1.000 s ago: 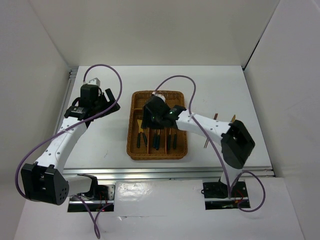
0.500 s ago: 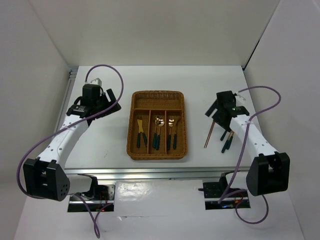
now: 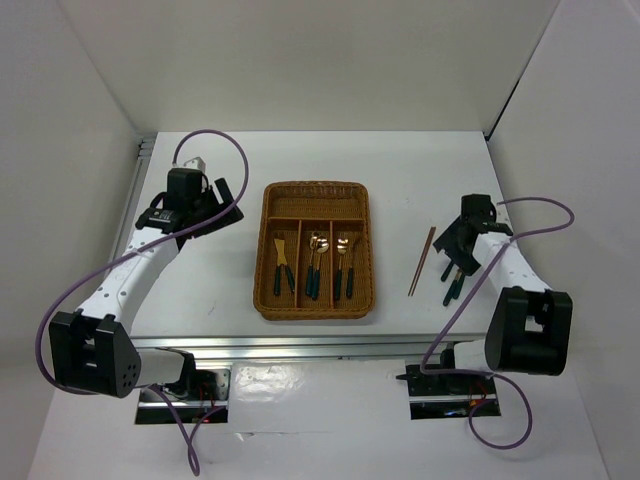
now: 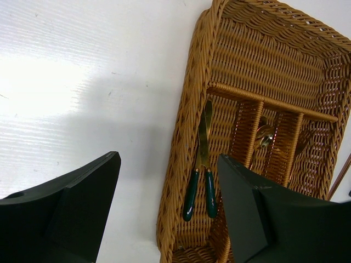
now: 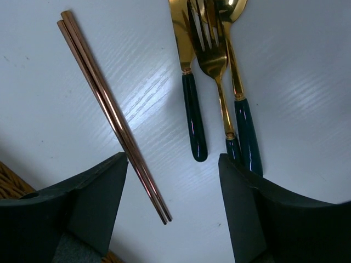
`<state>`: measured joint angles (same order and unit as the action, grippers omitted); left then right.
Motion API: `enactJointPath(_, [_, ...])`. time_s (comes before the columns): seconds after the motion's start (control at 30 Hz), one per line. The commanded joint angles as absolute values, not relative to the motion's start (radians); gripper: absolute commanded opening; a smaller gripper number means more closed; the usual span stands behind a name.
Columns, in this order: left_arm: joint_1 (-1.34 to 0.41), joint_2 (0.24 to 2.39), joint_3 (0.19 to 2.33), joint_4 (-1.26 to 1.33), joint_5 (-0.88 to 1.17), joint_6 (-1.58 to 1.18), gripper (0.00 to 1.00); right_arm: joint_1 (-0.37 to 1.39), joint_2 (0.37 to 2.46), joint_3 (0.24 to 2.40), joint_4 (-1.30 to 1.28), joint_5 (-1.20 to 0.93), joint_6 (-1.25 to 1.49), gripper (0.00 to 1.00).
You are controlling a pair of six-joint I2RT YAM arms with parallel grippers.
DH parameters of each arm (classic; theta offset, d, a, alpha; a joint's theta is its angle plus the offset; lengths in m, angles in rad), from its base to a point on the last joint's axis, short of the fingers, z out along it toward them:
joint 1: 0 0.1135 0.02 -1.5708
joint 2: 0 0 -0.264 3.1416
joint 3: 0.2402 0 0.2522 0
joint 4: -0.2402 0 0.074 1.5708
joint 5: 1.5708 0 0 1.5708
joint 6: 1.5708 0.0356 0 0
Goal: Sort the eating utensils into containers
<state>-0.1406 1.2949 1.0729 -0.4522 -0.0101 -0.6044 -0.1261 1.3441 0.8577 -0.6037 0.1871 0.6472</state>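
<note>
The brown wicker tray sits mid-table, with a crosswise section at the far end and three long sections. Two green-handled knives lie in its left section, spoons in the middle one and more utensils in the right one. My left gripper is open and empty, left of the tray; its wrist view shows the knives and the tray rim. My right gripper is open and empty above the loose utensils: chopsticks, a knife, a fork and a spoon on the table.
The chopsticks lie right of the tray, and the green handles lie further right. White walls enclose the table on three sides. A metal rail runs along the near edge.
My right arm has swung from over the tray to the right side, then come down over the loose utensils. The left arm has barely moved.
</note>
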Motion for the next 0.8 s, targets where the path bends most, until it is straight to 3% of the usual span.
enactJointPath(0.0, [-0.135, 1.301, 1.074, -0.425, -0.005, -0.586, 0.86, -0.121, 1.376, 0.832, -0.516, 0.158, 0.612, 0.74])
enactJointPath(0.37, [-0.135, 1.301, 1.074, -0.425, -0.005, -0.586, 0.86, -0.121, 1.448, 0.801, -0.462, 0.167, 0.603, 0.60])
enactJointPath(0.77, [-0.135, 1.310, 1.074, -0.425, -0.005, -0.586, 0.86, -0.121, 1.489, 0.781, -0.434, 0.176, 0.594, 0.55])
